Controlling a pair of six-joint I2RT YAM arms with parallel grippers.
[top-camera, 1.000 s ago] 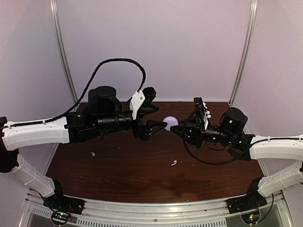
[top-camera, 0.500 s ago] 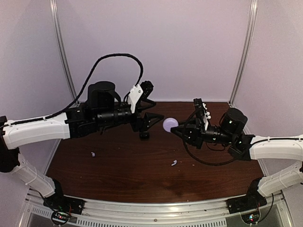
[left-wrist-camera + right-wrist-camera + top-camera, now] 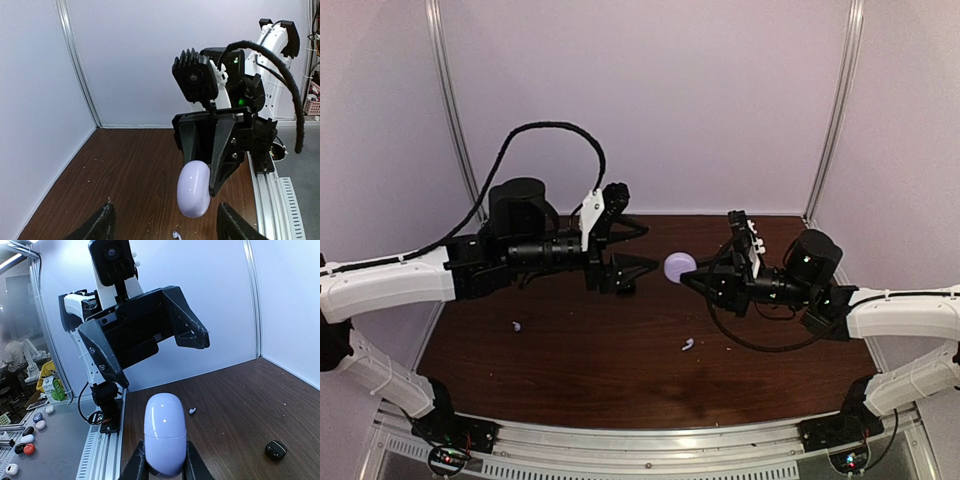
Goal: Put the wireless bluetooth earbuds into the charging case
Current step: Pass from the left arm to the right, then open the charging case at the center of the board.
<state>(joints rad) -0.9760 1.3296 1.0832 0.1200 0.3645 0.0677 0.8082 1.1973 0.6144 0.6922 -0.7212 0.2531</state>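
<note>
The charging case (image 3: 679, 265) is a pale lavender pebble held above the table, its two halves closed together. My right gripper (image 3: 688, 273) is shut on its lower end, one finger on each side (image 3: 139, 464). In the right wrist view the case (image 3: 165, 432) stands upright between those fingers. My left gripper (image 3: 651, 247) is open and empty, a short way left of the case. In its wrist view the case (image 3: 194, 189) hangs ahead of the spread fingertips (image 3: 102, 226). One earbud (image 3: 687, 345) lies on the table below the case, another earbud (image 3: 517, 325) at the left.
A small black oval object (image 3: 275, 449) lies on the brown table (image 3: 620, 370) to the right in the right wrist view. White walls and metal corner posts (image 3: 450, 110) close the back and sides. A metal rail (image 3: 650, 445) runs along the near edge.
My left gripper has drawn back to the left, away from the case it was touching. The right gripper and the case have stayed put.
</note>
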